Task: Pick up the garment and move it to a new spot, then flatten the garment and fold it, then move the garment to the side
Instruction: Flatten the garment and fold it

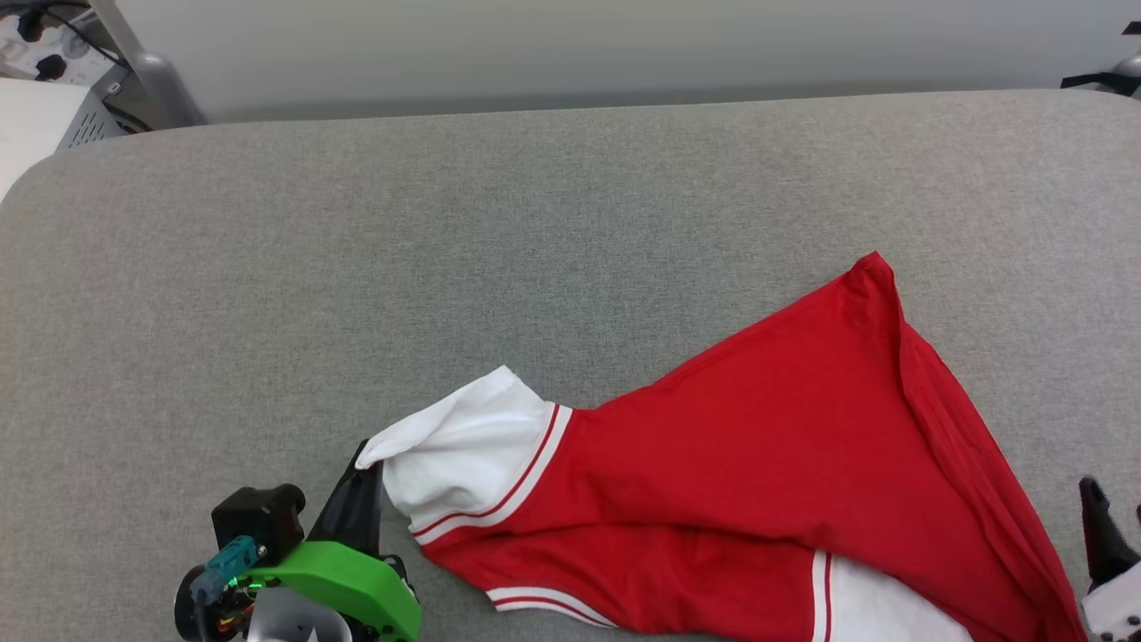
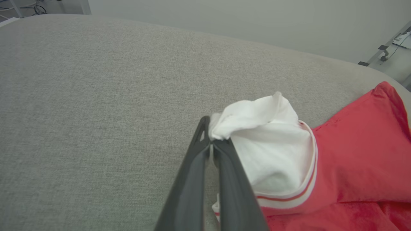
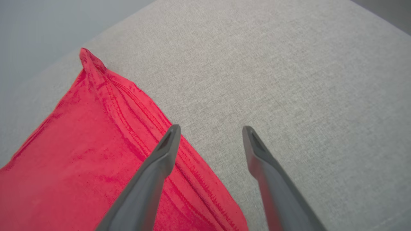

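The garment (image 1: 767, 464) is a red T-shirt with white sleeves and red-and-white trim, lying plain side up and twisted across the near right of the grey cushioned surface (image 1: 446, 250). My left gripper (image 1: 361, 481) is shut on the edge of its left white sleeve (image 2: 266, 144), which bunches at the fingertips (image 2: 210, 138). My right gripper (image 3: 210, 128) stands open above the shirt's red hem edge (image 3: 128, 128), one finger over the cloth and the other over bare surface, nothing between them. Its dark fingertip (image 1: 1101, 526) shows at the far lower right of the head view.
The grey surface stretches wide to the left and back of the shirt. Its back edge (image 1: 570, 107) meets a pale wall. White equipment (image 1: 45, 107) stands beyond the far left corner, and a metal stand (image 2: 385, 51) sits off the far right.
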Robot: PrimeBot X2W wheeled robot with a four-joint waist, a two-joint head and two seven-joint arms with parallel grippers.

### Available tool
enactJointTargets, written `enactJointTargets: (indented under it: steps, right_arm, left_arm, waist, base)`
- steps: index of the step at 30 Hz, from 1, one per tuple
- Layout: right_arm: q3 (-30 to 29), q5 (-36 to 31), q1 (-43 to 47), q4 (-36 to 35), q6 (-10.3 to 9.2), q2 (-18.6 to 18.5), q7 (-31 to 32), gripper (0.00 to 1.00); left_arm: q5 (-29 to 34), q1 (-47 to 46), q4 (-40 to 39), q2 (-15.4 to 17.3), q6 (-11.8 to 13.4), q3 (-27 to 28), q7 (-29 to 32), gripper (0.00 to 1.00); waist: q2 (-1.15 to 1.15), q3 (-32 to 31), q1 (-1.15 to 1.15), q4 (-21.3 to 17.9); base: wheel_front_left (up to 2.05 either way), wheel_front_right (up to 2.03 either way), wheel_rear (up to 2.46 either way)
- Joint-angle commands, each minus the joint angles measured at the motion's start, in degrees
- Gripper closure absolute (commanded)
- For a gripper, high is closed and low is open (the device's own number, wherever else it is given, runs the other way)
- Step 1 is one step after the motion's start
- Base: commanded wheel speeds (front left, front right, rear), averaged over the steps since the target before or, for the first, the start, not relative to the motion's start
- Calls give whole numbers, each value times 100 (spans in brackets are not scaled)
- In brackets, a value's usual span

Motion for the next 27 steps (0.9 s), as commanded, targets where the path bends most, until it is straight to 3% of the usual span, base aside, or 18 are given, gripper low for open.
enactJointTargets:
  steps: [1,5,8,13,19,27]
  right_arm:
    - [81,2,-229,-21,-3,-92,-366,0]
    - [526,74,-806,153,-3,-397,-1080,0]
    - [970,103,-1281,402,-3,-711,-1069,0]
    - [1958,472,-2147,778,-3,-1464,285,0]
    - [2637,699,-3152,962,-3,-2163,1994,0]
    - [3477,694,-3966,1590,-3,-2490,2619,0]
  left_arm:
    - [-2,-124,-26,-3,21,4,3,100]
    - [31,-294,-58,-13,15,-16,-14,100]
    - [50,-448,-34,-51,-16,-50,-53,100]
    - [86,-684,64,-144,-72,-144,-121,100]
    - [163,-1004,137,-247,-172,-285,-219,100]
    - [257,-1369,211,-359,-253,-423,-334,100]
  waist:
    - [0,71,0,70]
    - [0,245,0,178]
    - [0,348,0,271]
    - [0,525,0,438]
    - [0,810,0,662]
    - [0,1181,0,875]
  base:
    - [0,0,0]
    - [0,0,0]
    - [0,0,0]
    - [0,0,0]
    - [0,0,0]
    - [0,0,0]
